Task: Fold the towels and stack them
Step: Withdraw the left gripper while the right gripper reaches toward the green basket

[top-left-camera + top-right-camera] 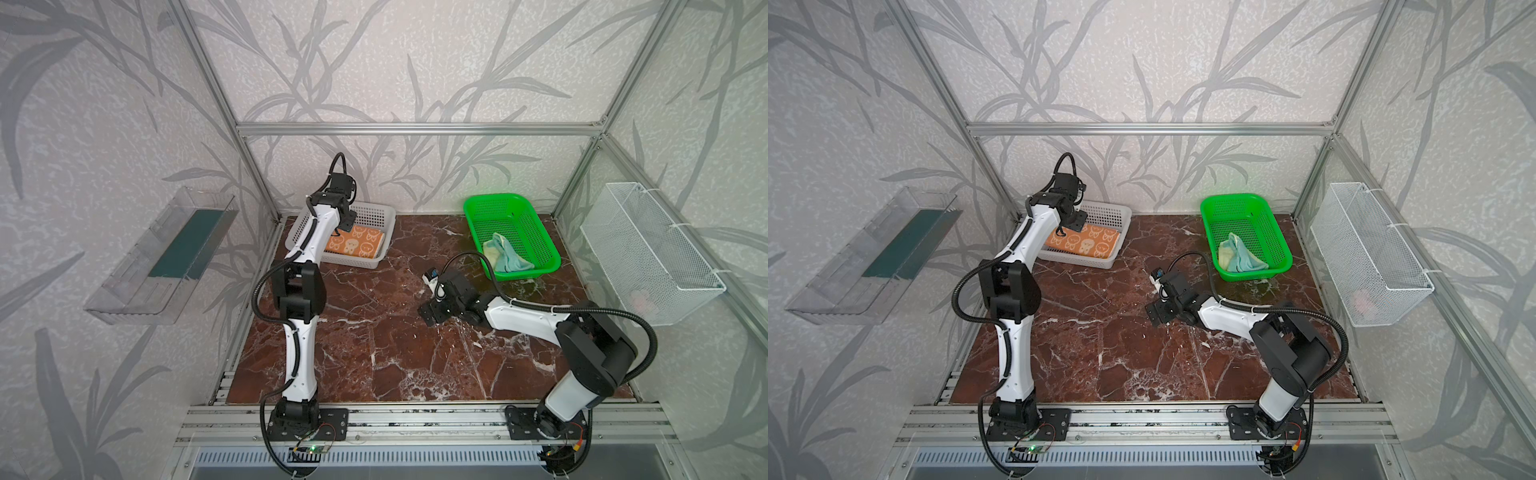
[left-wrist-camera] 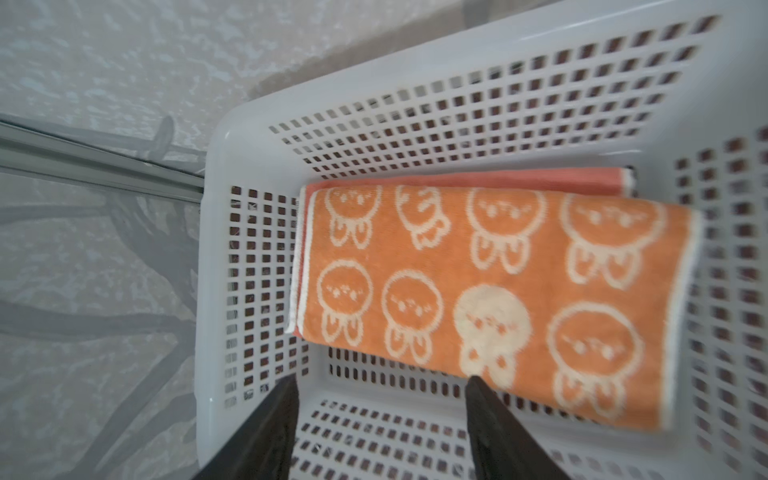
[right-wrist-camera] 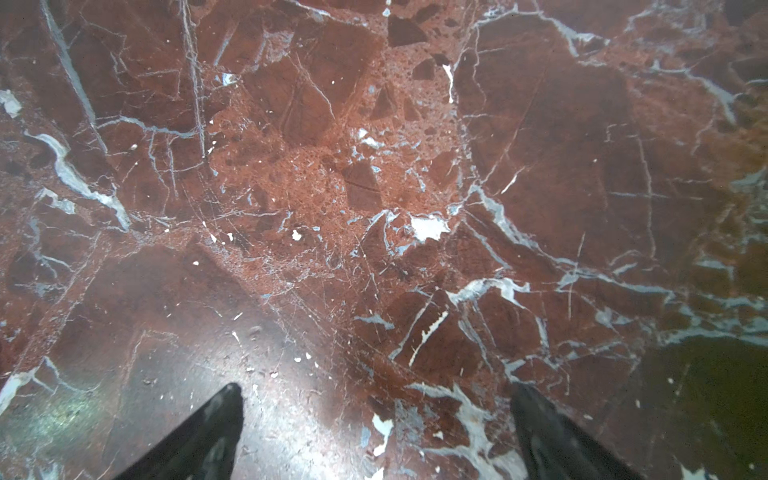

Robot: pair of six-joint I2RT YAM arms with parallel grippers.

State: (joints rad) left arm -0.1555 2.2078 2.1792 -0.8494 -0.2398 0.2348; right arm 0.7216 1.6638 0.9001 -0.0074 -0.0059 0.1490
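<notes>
Orange towel, printed with cream rabbit faces, lies folded flat inside the white basket at the rear left of the surface. It rests directly on the salmon-pink towel, also folded. Of the lower towel, only a strip along one long edge and a sliver at one short end are visible. The left gripper hangs over this basket, above one long edge of the orange towel. Its jaws stand partly apart with nothing between them. The light blue and pale yellow towel lies crumpled and unfolded at the near end of the green basket, at the rear right of the surface. The right gripper points down over bare red-brown marble near the middle of the surface, apart from both baskets. Its jaws are spread wide and hold nothing.
</notes>
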